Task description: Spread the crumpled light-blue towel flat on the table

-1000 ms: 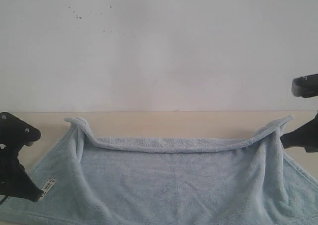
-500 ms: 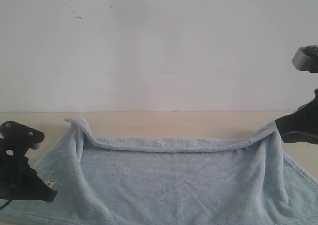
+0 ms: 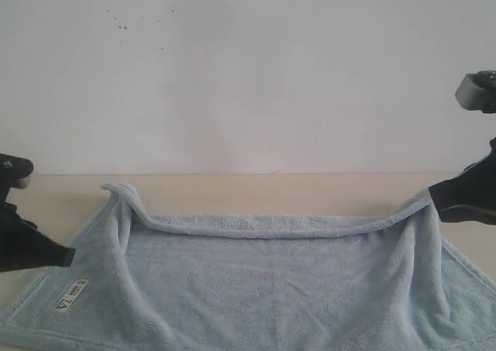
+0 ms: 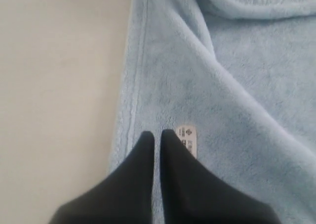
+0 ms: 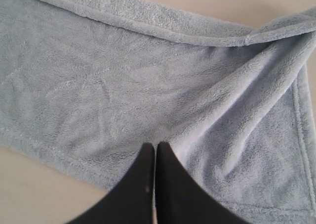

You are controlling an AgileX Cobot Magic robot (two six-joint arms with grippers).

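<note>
Wall: white, faintly speckled wall (image 3: 248,72) fills the upper half of the exterior view.
Table: wide, pale beige matte table (image 3: 271,187) shows as a bare strip beyond the cloth and beside its left hem (image 4: 54,85).
Towel: large, pale light-blue fluffy terry towel (image 3: 279,281) lies on the table in the near middle. Its near edge is cut off by the frame.
Long axis: it runs left to right, parallel to the table's far edge.
Lie: the far hem is folded over toward the near side as a rolled band. Both far corners are peaked up, and diagonal creases run down from them. The left side hem lies flat.
Left gripper: black left gripper (image 3: 68,256) (image 4: 157,133) has its fingers pressed together over the left hem, with no cloth seen between them.
Right gripper: black right gripper (image 3: 435,198) (image 5: 155,145) is pressed together, hovering clear of the raised far-right corner. It pinches no cloth.
Label: small white sewn-in label (image 3: 70,294) (image 4: 187,137) sits beside the left fingertips.
Change: a second ago the left gripper sat low against the label. It is now higher and the label is uncovered. The right gripper has moved up, and now hides the tip of the far-right peak.
</note>
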